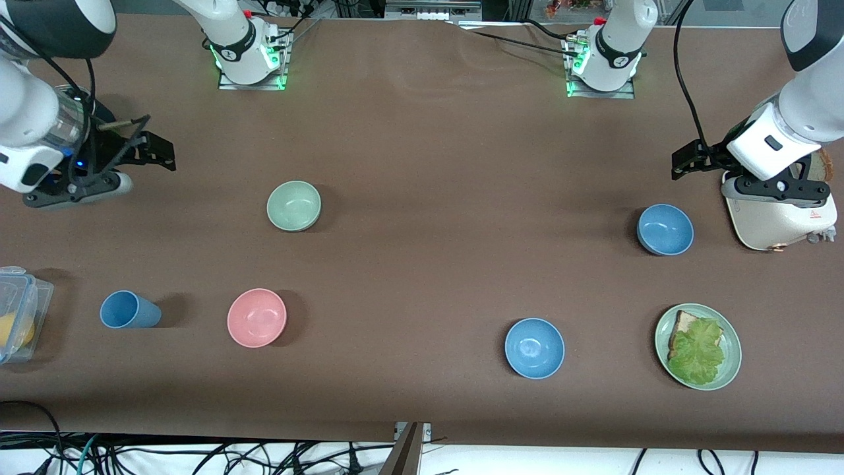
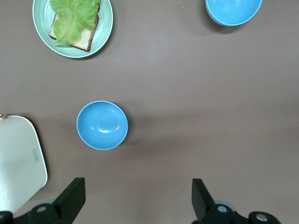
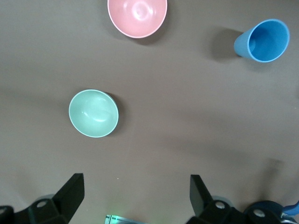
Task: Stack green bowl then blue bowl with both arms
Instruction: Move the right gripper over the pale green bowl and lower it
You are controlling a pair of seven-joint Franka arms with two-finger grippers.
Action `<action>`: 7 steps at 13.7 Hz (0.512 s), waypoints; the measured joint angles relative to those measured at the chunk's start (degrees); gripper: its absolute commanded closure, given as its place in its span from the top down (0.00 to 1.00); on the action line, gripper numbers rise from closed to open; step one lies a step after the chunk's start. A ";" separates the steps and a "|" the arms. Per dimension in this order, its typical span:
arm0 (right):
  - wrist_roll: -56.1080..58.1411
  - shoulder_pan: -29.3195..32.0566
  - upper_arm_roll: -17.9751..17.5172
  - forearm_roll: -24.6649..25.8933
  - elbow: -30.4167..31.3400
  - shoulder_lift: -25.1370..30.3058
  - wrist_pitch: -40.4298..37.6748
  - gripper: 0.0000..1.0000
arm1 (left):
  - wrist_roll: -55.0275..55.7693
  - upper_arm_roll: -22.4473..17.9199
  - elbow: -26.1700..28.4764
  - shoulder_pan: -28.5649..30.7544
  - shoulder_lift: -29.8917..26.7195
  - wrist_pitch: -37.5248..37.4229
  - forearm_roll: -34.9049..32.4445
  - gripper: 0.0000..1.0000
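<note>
The green bowl (image 1: 294,206) sits upright and empty on the brown table, toward the right arm's end; it also shows in the right wrist view (image 3: 93,113). The blue bowl (image 1: 665,229), muted steel blue, sits upright toward the left arm's end, beside a white appliance; it also shows in the left wrist view (image 2: 102,125). My left gripper (image 1: 778,191) hangs open and empty over the appliance (image 2: 138,196). My right gripper (image 1: 79,188) hangs open and empty over the table's edge at the right arm's end (image 3: 135,193), apart from the green bowl.
A brighter blue bowl (image 1: 534,348) and a green plate (image 1: 730,369) with bread and lettuce lie nearer the front camera. A pink bowl (image 1: 256,317), a blue cup (image 1: 128,310) and a clear plastic box (image 1: 20,310) are at the right arm's end. The white appliance (image 1: 758,227) is at the left arm's end.
</note>
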State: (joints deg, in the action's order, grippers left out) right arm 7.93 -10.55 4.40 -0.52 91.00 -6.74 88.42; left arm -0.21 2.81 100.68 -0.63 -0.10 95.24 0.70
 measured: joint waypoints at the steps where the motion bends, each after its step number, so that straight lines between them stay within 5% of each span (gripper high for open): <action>1: 0.00 0.07 0.01 0.00 0.01 -0.87 0.03 1.00 | 0.00 -0.01 0.00 0.01 0.01 0.00 0.00 1.00; 7: -0.27 0.33 -0.01 -0.46 0.74 -3.54 1.98 1.00 | 0.00 -0.02 -0.01 0.01 0.03 0.00 0.00 1.00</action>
State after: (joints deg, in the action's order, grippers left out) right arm 7.66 -10.22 4.39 -0.98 91.74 -10.28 90.40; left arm -0.21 2.80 100.67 -0.62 -0.07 95.24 0.70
